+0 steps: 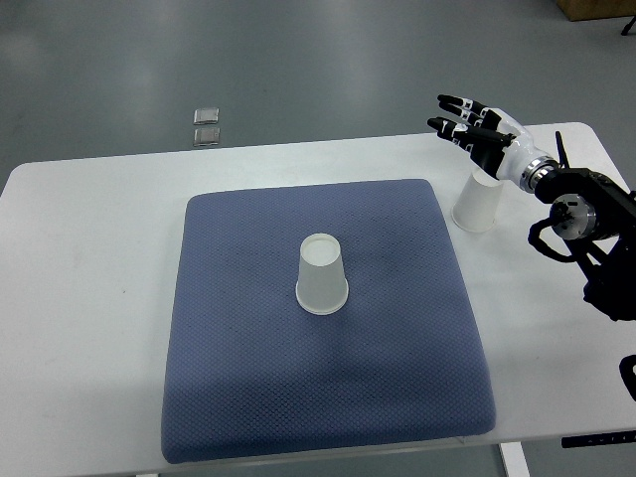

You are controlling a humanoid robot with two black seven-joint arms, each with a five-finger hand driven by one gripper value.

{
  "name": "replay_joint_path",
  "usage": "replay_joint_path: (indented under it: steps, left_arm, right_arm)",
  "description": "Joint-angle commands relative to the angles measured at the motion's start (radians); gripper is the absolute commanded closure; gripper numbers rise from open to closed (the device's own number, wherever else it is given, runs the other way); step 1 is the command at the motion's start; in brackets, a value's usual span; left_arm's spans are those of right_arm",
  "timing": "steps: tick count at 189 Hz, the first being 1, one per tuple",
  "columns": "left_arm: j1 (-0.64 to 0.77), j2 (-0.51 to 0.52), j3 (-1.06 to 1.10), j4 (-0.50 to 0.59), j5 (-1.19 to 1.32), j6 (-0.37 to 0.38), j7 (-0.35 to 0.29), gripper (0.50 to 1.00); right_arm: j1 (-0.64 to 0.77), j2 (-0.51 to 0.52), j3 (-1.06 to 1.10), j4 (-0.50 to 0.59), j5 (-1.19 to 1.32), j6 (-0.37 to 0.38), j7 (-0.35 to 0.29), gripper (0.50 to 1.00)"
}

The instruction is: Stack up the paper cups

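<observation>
A white paper cup (323, 275) stands upside down in the middle of the blue mat (238, 378). A second white paper cup (476, 206) stands upside down on the white table just off the mat's right edge. My right hand (469, 124) comes in from the right edge and hovers just above and behind this second cup, fingers spread and holding nothing. The hand and wrist cover part of that cup's top. The left arm does not show.
The white table (89, 258) carries the mat; its far edge runs behind the right hand. Two small grey squares (208, 126) lie on the floor beyond the table. A brown box corner (596, 8) shows at the top right.
</observation>
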Motion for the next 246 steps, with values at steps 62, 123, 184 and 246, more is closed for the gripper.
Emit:
replay_joint_path:
  steps: [62,123,184,246]
  left_arm:
    - [0.004,0.000,0.000,0.010,0.000,0.000,0.000,0.500]
    - [0.003,0.000,0.000,0.007,0.000,0.000,0.000,0.500]
    - [0.003,0.000,0.000,0.007,0.000,0.000,0.000,0.500]
    - [0.001,0.000,0.000,0.007,0.000,0.000,0.000,0.500]
  right_arm:
    - [-0.002,-0.001,0.001,0.000,0.001,0.008,0.000,0.585]
    - [0.001,-0.010,0.003,0.002,0.006,0.011,0.000,0.583]
    - [0.001,-0.027,0.010,0.002,0.006,0.041,0.003,0.585]
    - [0.004,-0.035,0.006,0.002,0.005,0.043,0.003,0.585]
